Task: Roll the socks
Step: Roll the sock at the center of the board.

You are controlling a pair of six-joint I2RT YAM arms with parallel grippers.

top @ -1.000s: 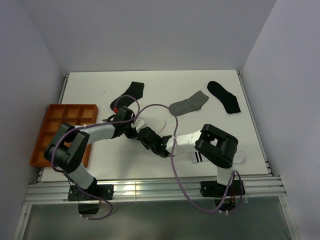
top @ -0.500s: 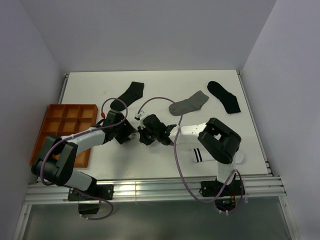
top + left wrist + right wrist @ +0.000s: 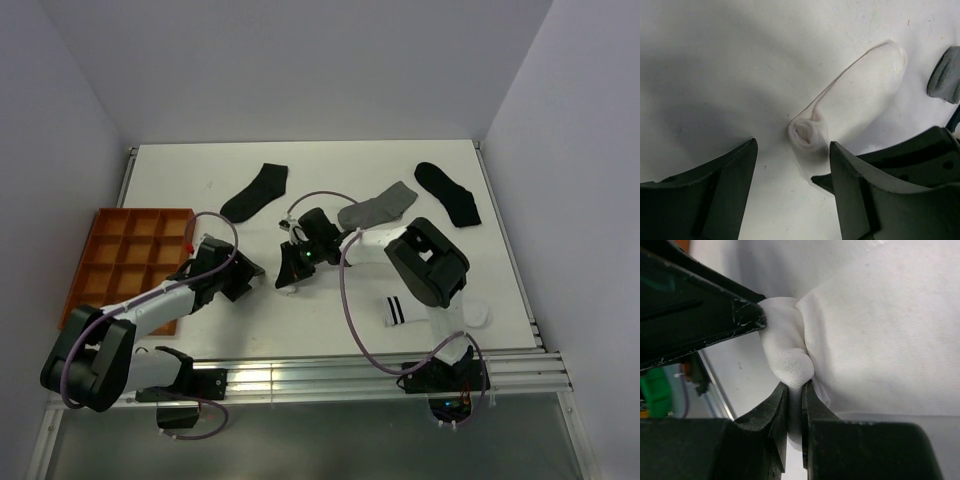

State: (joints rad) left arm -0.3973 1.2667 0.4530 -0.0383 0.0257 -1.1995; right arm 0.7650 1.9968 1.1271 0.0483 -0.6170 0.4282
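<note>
white sock (image 3: 860, 90) | lay on the table (image 3: 400, 160), around the middle i think, hard to pick out from above; one end rolled into a small bundle | right jaws narrow, pinching that rolled end | left jaws wide apart at its 9 o'clock, holding nothing | grey sock (image 3: 378, 208) sat at its 2 o'clock

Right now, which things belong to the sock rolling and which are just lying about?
Job: white sock, part-rolled, pinched in the right gripper; striped sock; grey sock; two black socks.
Lying about: orange tray.
</note>
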